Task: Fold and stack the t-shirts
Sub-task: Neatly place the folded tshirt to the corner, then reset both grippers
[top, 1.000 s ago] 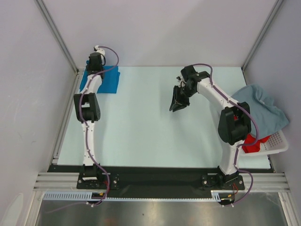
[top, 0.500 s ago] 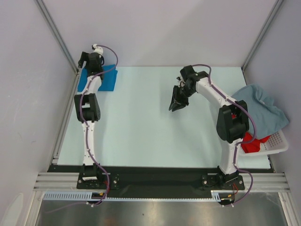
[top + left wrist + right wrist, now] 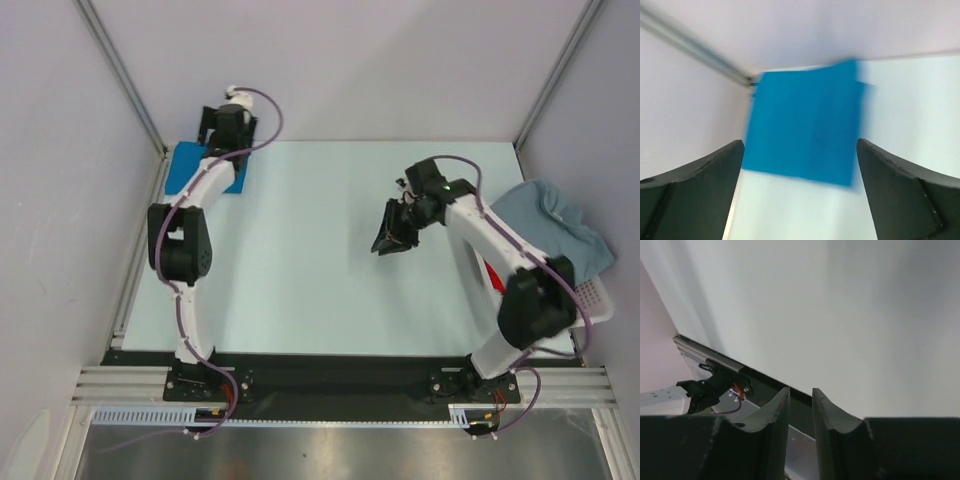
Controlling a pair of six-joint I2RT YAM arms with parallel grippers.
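Observation:
A bright blue t-shirt [image 3: 192, 168] [image 3: 805, 122] lies folded flat in the table's far left corner. My left gripper [image 3: 215, 130] [image 3: 800, 146] hovers above it, jaws wide open and holding nothing. A pale grey-blue t-shirt [image 3: 560, 225] is draped in a heap over the basket at the right edge. A sliver of the red t-shirt [image 3: 493, 275] shows behind my right forearm. My right gripper [image 3: 392, 234] [image 3: 800, 392] hangs over the table's middle right, its fingers a narrow gap apart with nothing between them.
The white slatted basket [image 3: 596, 303] stands at the right edge of the table under the grey-blue cloth. Grey walls and aluminium frame posts [image 3: 120, 75] close in the back and sides. The arms' black base rail [image 3: 330, 380] runs along the near edge.
My left gripper has opened, let go of the blue t-shirt and risen above it. My right arm has swung slightly rightward and nearer.

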